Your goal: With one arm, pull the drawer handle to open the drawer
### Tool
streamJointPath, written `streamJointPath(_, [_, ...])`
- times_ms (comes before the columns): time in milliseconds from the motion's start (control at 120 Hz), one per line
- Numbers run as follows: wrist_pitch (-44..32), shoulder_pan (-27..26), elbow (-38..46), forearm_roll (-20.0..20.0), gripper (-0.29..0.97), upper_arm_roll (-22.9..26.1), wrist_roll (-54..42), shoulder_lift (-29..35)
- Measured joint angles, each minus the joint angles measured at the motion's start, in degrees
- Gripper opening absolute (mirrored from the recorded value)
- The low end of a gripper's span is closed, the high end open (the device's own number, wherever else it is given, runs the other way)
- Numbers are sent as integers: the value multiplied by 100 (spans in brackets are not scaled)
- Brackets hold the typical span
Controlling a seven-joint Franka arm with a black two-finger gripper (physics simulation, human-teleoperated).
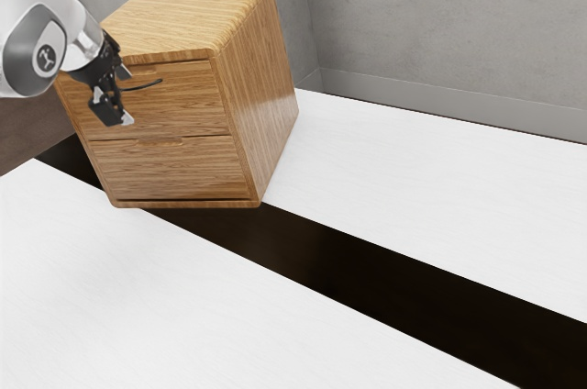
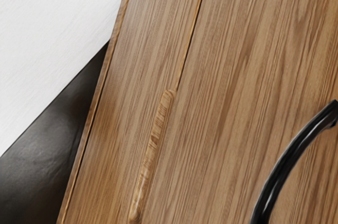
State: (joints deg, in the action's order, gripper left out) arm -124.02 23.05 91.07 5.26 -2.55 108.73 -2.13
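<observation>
— Start from the exterior view's left. What do you see?

— The grey and white arm (image 1: 37, 40) comes in at the upper corner, and its black hand (image 1: 111, 106) hangs in front of the top drawer (image 1: 179, 103), pointing down toward the drawer's face.

— Is the hand clenched?

— It looks released to me. The pale fingertips (image 1: 125, 117) stand apart and I see nothing gripped between them.

— And the drawer handle?

— The handle (image 1: 145, 85) is a thin black bow high on the top drawer's front, just to the right of the hand. Its nearer end runs in behind the hand, so I can't tell whether they touch. From the camera on the hand, that black bow curves off to one side over the wood grain.

— Is the drawer out at all?

— No, its front sits level with the lower drawer (image 1: 170, 167) beneath it. That lower one has a flat wooden grip (image 2: 153, 150) of the same colour as its face.

— What comes further right?

— The wooden cabinet (image 1: 261, 68) that holds both drawers, turned so that one corner faces us. It stands on the white desk (image 1: 440, 187), and its base reaches over a wide black strip (image 1: 385, 288) that runs slantwise across the desk. Behind everything is a plain grey wall (image 1: 440, 13).
</observation>
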Motion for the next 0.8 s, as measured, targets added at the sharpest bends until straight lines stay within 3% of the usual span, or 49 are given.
streamJointPath(317, [-97,193,23,-17,68,-9,12,-88])
streamJointPath(800, [-260,36,211,-57,68,-20,27,-138])
